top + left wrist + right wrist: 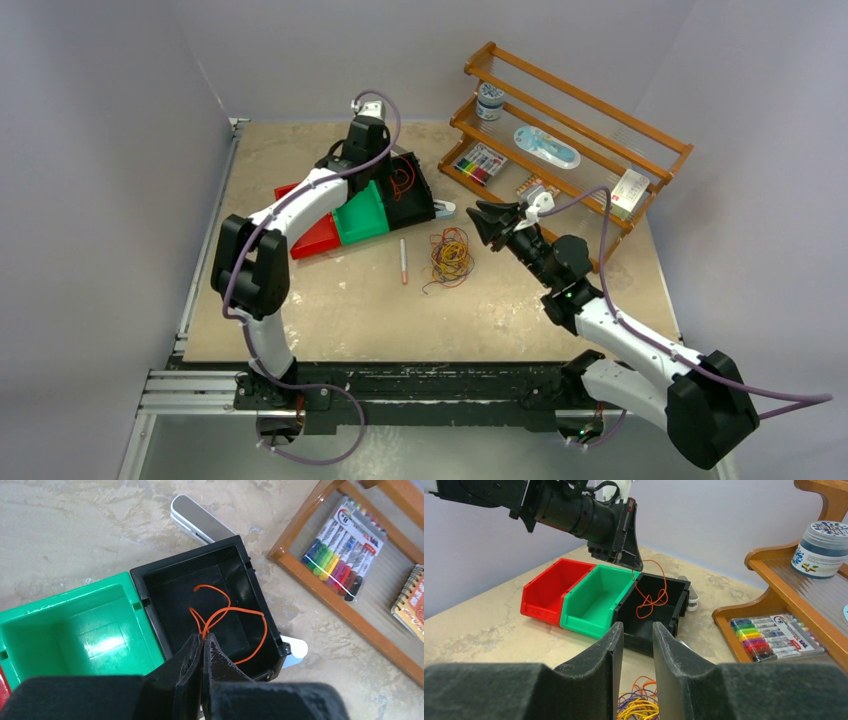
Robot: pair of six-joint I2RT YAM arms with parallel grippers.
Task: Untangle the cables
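A loose tangle of cables [451,256], thin yellow, purple and orange loops, lies on the table in front of the bins. One red-orange cable [250,617] hangs from my left gripper [204,636], which is shut on it above the black bin [190,557]. The cable's lower loops dangle inside that bin [676,600]. My right gripper [638,626] is open with nothing between its fingers. It hovers just right of the tangle [639,707] and points at the bins. In the top view the left gripper [392,165] is over the bin and the right gripper [480,222] is beside the bundle.
A green bin [362,215] and a red bin [315,238] adjoin the black one. A pen [403,261] lies left of the tangle. A wooden rack [570,140] at back right holds markers [774,635], a jar [821,547] and notebooks. A white-grey object [200,522] lies behind the black bin.
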